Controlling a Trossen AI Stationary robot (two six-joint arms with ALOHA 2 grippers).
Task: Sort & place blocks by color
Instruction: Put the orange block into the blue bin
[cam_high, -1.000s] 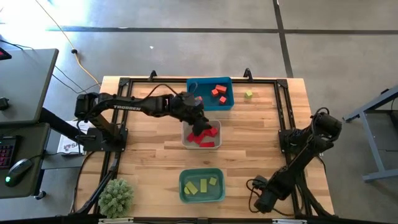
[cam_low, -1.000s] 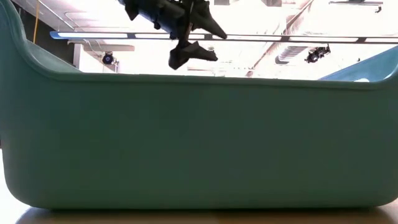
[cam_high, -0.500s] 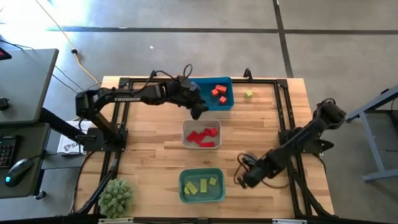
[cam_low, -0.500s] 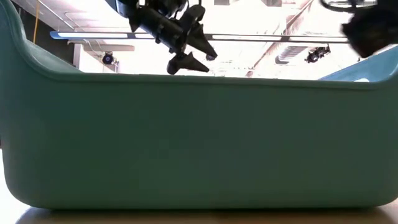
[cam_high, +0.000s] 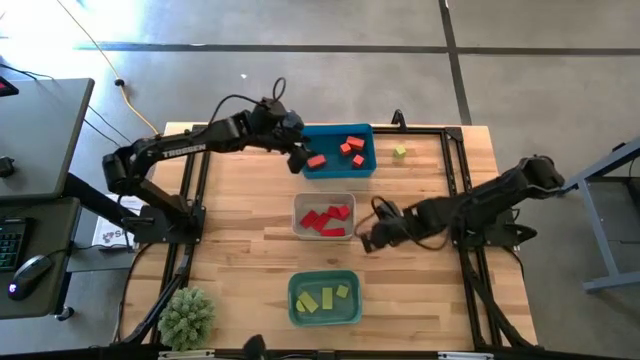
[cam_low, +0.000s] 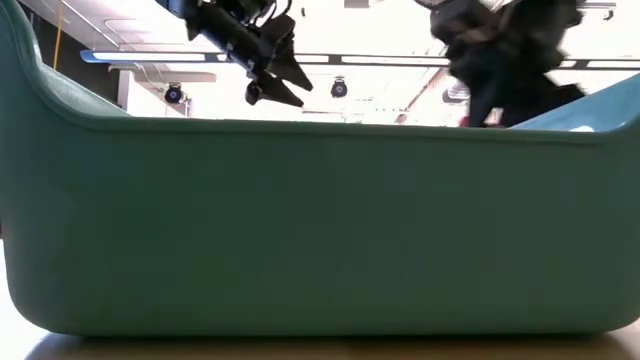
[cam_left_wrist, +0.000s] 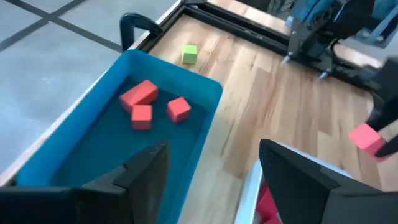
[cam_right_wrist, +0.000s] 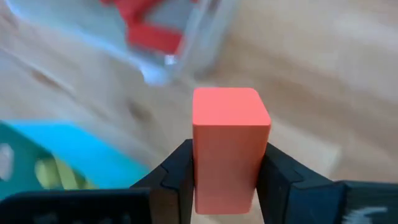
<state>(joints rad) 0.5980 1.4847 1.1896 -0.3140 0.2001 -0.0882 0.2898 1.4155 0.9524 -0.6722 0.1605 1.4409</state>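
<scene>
My right gripper (cam_high: 366, 240) hovers just right of the clear-grey bin (cam_high: 297, 228) of red blocks (cam_high: 328, 220), shut on an orange block (cam_right_wrist: 230, 143). My left gripper (cam_high: 300, 160) is open over the left end of the blue bin (cam_high: 372, 168). Nothing shows between its fingers in the left wrist view. Three orange blocks (cam_left_wrist: 142, 116) lie on that bin's floor. Another orange block (cam_high: 316, 161) shows right beside the left fingers. One yellow-green block (cam_high: 399, 152) rests on the table right of the blue bin. More yellow-green blocks (cam_high: 322, 297) lie in the teal bin (cam_high: 293, 312). My right gripper pinches the orange block between its two fingers (cam_right_wrist: 177, 177), which press on two opposite side faces. The block's free end (cam_right_wrist: 231, 102) sticks out well beyond the fingertips. It is lifted clear of the table, as the left wrist view shows (cam_left_wrist: 367, 138).
A small green plant (cam_high: 187, 315) stands at the near left corner. A black frame (cam_high: 455, 190) runs around the table's edges. Bare wood lies left of the grey bin and between the bins. In the low view the teal bin's wall (cam_low: 320, 230) fills the picture.
My left gripper has risen from over the grey bin and moved toward the far edge and leftward to the blue bin's left end. My right arm has swung from the near right corner toward the table's middle, arriving beside the grey bin's right side.
</scene>
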